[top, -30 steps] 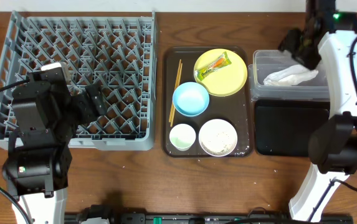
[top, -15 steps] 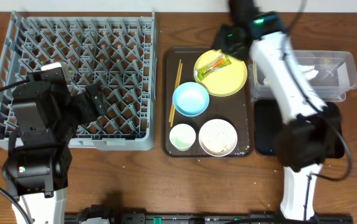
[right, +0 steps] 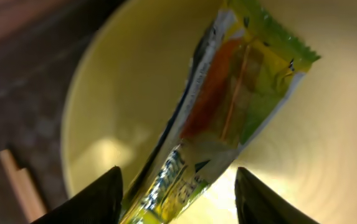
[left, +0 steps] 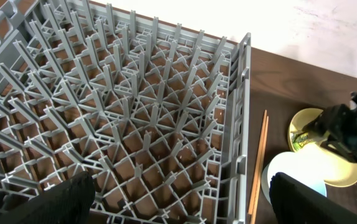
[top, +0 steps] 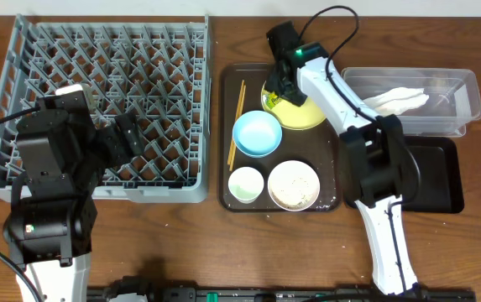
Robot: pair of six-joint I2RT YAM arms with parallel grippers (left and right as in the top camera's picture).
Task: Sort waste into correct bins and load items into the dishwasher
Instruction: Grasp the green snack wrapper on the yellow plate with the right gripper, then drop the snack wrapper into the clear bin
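Yellow fills the right wrist view, because the right end effector (top: 280,87) has swung over the left part of the yellow plate (top: 314,107). A second ago it hung above the clear box (top: 454,113) on the right of the worktop (top: 181,243). Half a second ago it was near the plate's far rim. From overhead the arm now partly covers the snack wrapper (right: 228,112), which was in plain sight before. The napkin (top: 399,101) lies in the clear box as it did, and the left arm has not shifted.

The right end effector is about half open and closing, with its fingers (right: 91,196) on either side of the wrapper. The wrapper lies flat on the plate and runs up between them, unclamped. I cannot tell whether the left finger touches its lower end.

The left end effector (left: 181,202) is spread wide and holds nothing. It hangs above the pegs of the dish rack (left: 141,106).
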